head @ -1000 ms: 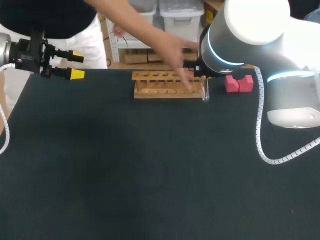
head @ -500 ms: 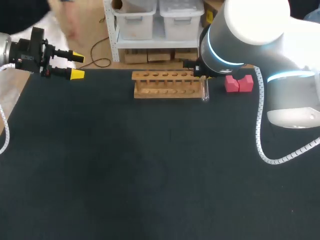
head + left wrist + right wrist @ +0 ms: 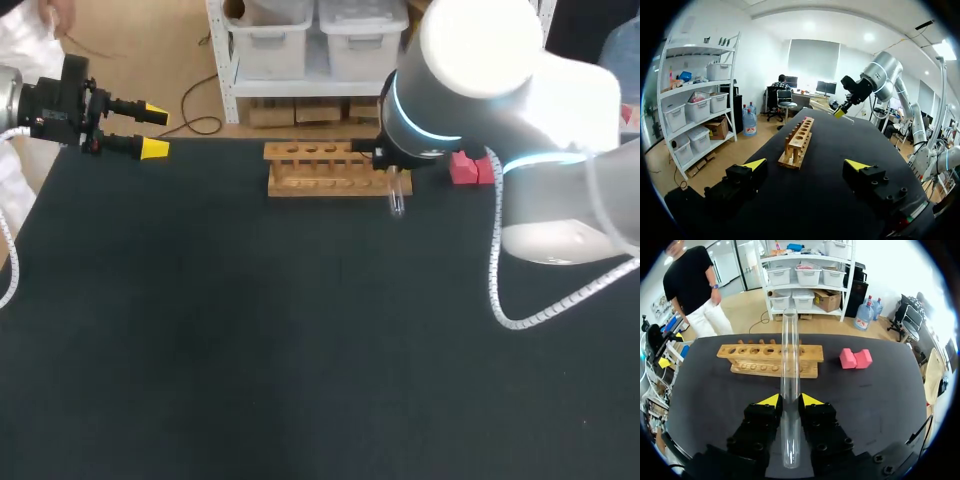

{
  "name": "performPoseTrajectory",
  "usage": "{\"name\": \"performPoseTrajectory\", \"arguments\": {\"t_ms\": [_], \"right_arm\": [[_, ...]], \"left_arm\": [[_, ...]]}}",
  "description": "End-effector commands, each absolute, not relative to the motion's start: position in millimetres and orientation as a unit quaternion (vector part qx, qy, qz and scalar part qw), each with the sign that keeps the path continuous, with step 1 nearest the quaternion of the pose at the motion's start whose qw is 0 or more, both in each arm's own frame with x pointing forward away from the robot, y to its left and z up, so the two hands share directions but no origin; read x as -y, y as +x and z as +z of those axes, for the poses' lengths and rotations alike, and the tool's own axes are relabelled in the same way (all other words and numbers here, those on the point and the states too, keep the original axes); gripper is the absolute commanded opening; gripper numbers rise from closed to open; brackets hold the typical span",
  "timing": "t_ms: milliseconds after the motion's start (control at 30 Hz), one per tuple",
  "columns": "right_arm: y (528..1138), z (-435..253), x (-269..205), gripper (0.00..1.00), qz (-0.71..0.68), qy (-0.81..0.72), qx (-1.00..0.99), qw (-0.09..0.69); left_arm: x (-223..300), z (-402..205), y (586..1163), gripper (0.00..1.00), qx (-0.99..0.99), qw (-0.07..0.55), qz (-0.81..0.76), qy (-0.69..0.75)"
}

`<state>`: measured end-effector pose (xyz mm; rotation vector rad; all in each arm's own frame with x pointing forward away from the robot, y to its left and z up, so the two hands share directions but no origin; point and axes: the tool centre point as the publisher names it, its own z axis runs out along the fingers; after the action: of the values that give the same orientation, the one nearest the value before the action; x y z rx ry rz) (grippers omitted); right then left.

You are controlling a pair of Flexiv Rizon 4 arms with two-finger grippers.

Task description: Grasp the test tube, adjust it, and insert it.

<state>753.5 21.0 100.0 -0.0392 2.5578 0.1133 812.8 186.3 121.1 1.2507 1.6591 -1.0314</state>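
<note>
The right tool (image 3: 790,401) is clamped on the clear glass test tube (image 3: 790,350) towards one end, near the wooden rack (image 3: 769,360). The tube is probably light, stiff, slick and breakable, so a gentle mid-body grip seems wisest. The left tool (image 3: 805,167) hangs open, well apart.

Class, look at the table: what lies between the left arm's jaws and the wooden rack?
Nothing: only bare black table separates the left gripper from the wooden rack, as the head and left wrist views both show.
</note>
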Motion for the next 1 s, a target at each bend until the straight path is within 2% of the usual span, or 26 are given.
{"name": "performPoseTrajectory", "arguments": {"t_ms": [33, 1000], "right_arm": [[763.1, 92.2, -26.2, 0.00, 0.041, -0.020, -0.961, 0.274], [790.5, 66.1, -35.6, 0.00, 0.037, -0.038, -0.968, 0.247]], "left_arm": [[-186.5, 120.2, 812.0, 1.00, -0.655, 0.401, -0.407, 0.494], [-186.5, 120.2, 812.0, 1.00, -0.655, 0.401, -0.407, 0.494]]}}
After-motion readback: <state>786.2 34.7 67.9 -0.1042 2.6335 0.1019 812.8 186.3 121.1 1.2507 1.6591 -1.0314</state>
